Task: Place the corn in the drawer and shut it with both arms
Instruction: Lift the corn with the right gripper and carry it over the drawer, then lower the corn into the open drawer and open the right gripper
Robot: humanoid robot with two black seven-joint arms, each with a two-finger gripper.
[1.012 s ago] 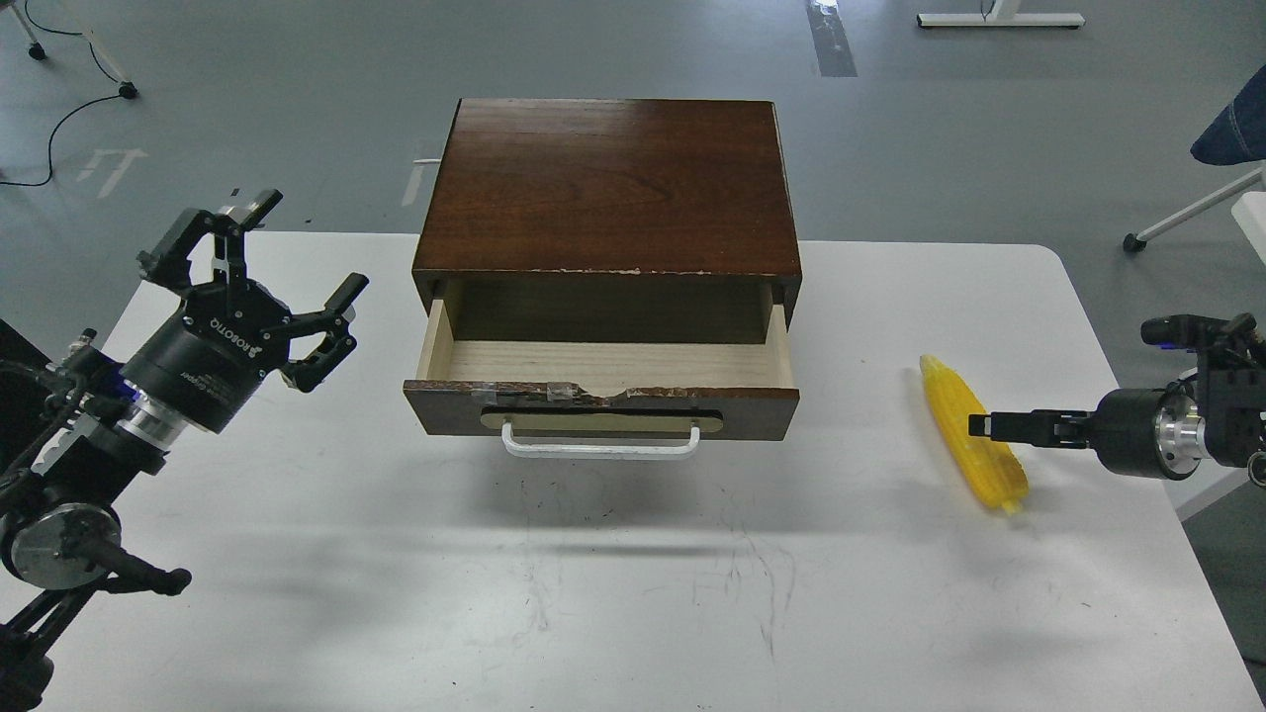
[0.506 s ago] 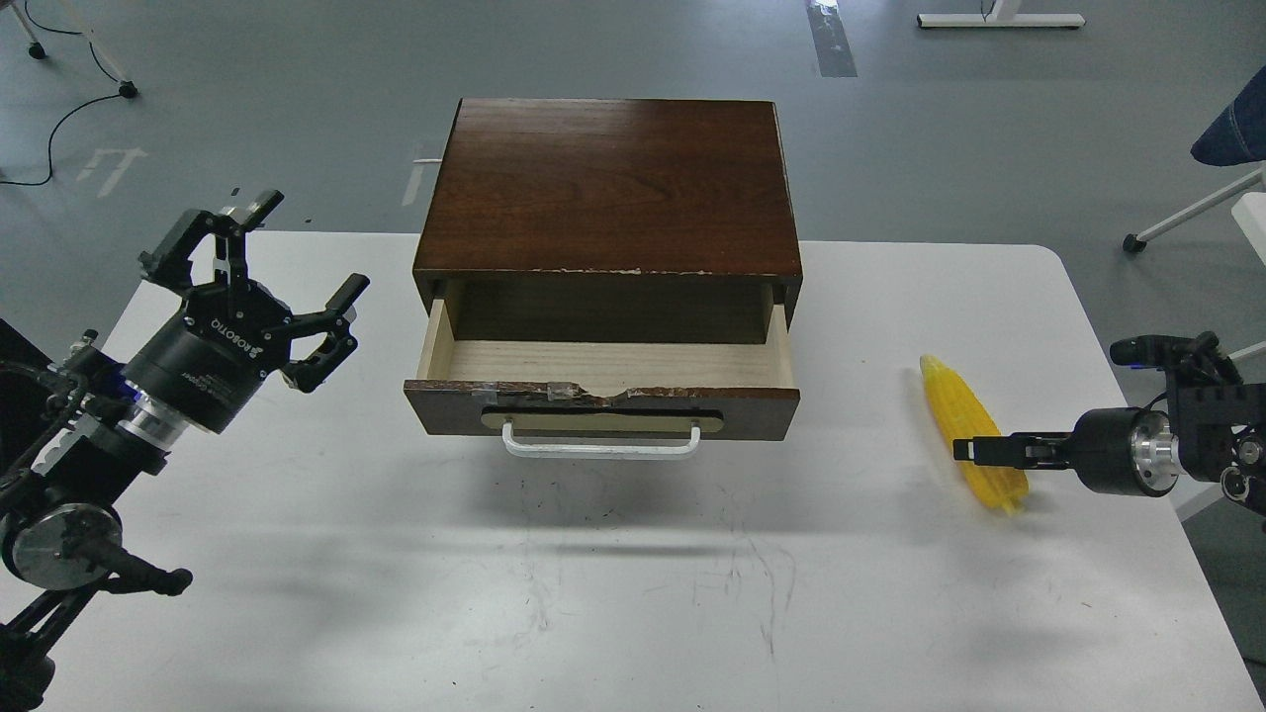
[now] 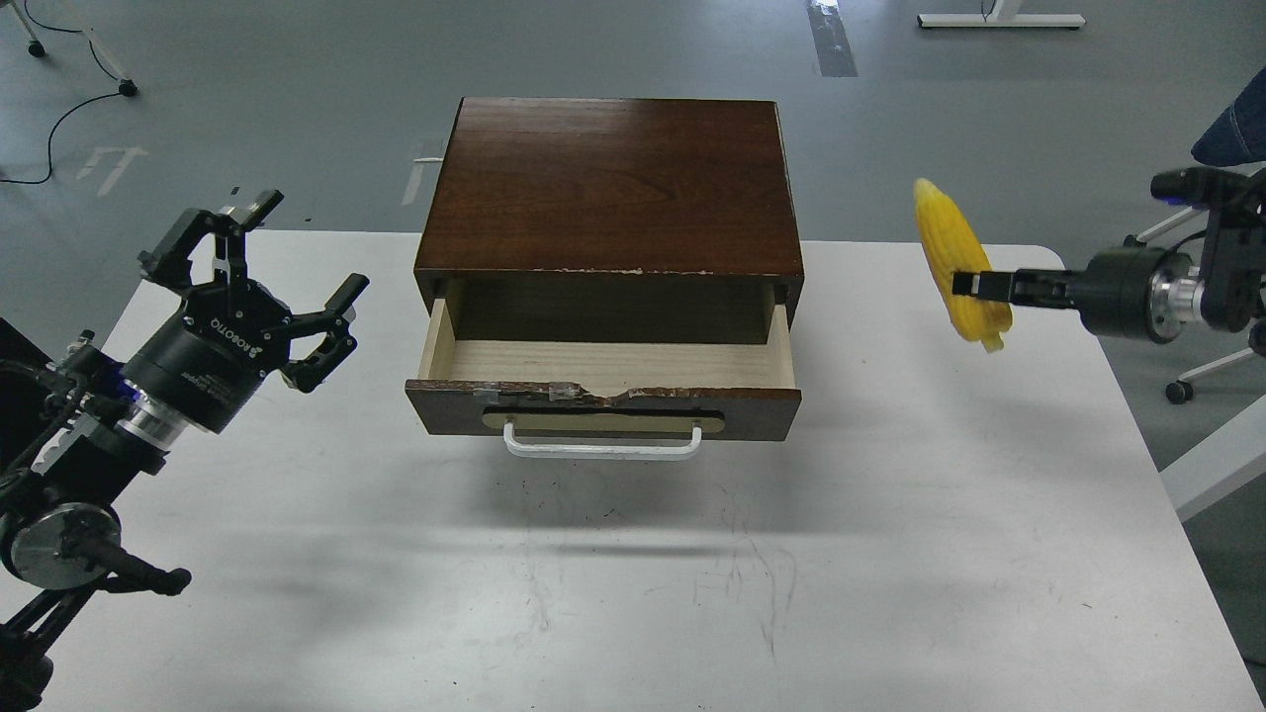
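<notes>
The yellow corn (image 3: 951, 247) hangs in the air to the right of the cabinet, tip up and tilted, well above the table. My right gripper (image 3: 974, 285) is shut on its lower half. The drawer (image 3: 605, 366) stands pulled open, its pale-wood tray empty, with a dark front, chipped top edge and white handle (image 3: 601, 447). My left gripper (image 3: 287, 267) is open and empty, held left of the drawer, apart from it.
The dark wooden cabinet (image 3: 608, 183) holding the drawer stands at the back middle of the white table (image 3: 633, 593). A chair base (image 3: 1177, 391) and a blue seat stand off the table's right edge.
My right gripper has closed on the corn and lifted it off the table, up and toward the back. The left arm has not moved.
</notes>
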